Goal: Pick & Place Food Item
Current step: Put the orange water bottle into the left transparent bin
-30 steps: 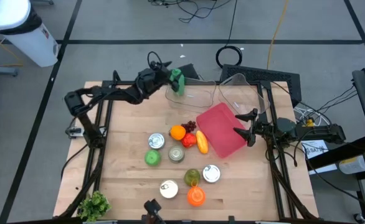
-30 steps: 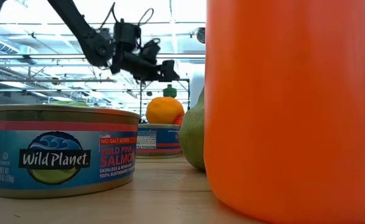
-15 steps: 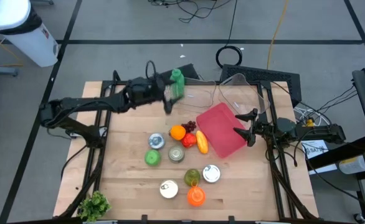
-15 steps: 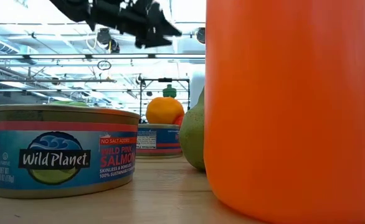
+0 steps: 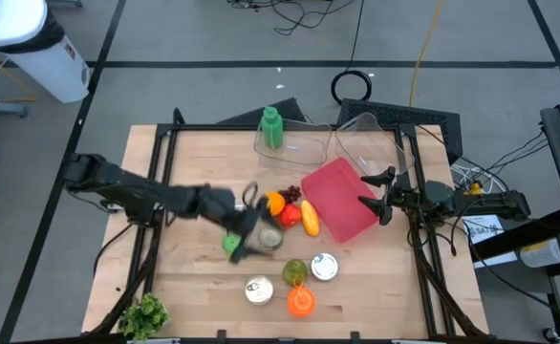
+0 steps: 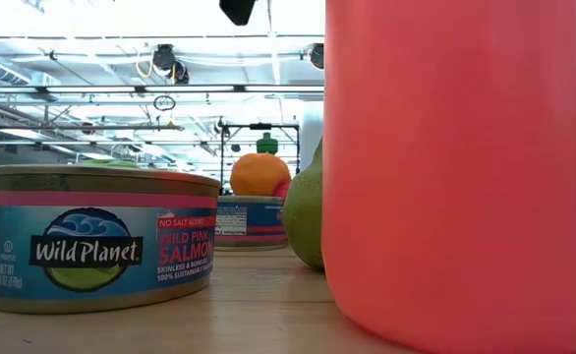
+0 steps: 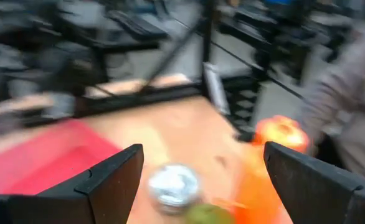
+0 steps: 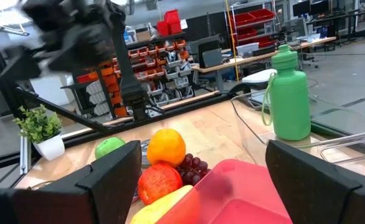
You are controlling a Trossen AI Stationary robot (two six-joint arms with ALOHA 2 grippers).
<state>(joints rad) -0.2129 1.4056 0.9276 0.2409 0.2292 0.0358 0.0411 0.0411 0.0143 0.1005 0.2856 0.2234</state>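
Food lies in a cluster mid-table: an orange (image 5: 272,203), grapes (image 5: 291,194), a red fruit (image 5: 290,215), a yellow fruit (image 5: 311,219), a green apple (image 5: 231,245), a pear (image 5: 294,272) and several cans. My left gripper (image 5: 250,226) is open and blurred, above the green apple and a can (image 5: 271,238). Its wrist view looks down on a can (image 7: 173,183) between the open fingers (image 7: 201,186). My right gripper (image 5: 376,196) is open at the red tray's (image 5: 342,201) right edge, touching nothing. A green bottle (image 5: 270,127) stands in a clear container (image 5: 294,146).
A second clear container (image 5: 371,139) sits at the far right. An orange cup (image 5: 301,302) and a salmon can (image 6: 96,236) stand near the near edge, close to the low camera. A small plant (image 5: 144,313) is at the near left corner. Bare wood lies on the table's left.
My left gripper has drawn away from the green bottle at the far edge and swung fast toward the near edge, ending above the fruit and cans. The bottle has stayed upright in its container. The right arm has kept still.
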